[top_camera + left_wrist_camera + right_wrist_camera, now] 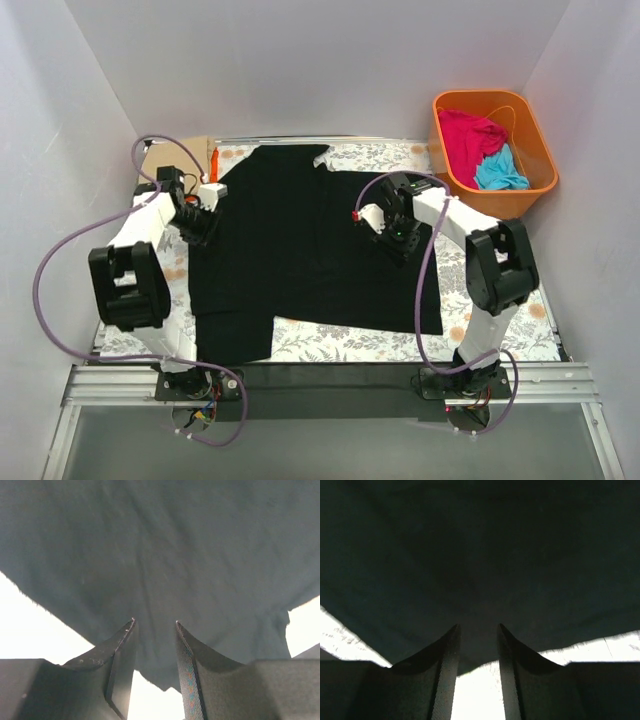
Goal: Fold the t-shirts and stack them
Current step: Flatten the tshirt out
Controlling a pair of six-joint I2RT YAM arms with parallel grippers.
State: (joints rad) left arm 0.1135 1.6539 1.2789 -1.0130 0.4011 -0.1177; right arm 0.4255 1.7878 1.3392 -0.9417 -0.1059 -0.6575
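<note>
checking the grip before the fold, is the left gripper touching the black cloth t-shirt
Not touching. The left wrist view shows the black cloth t-shirt below the left gripper's open jaws.

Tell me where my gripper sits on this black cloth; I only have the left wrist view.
Observer: The left gripper is at the left edge of the black t-shirt, spread on a floral sheet.
Operator: Report the other arm.
Observer: The right gripper is on the same shirt's right half.
Operator: Find the other shirts.
Observer: A magenta t-shirt and a turquoise t-shirt lie in the orange tub, far right.
</note>
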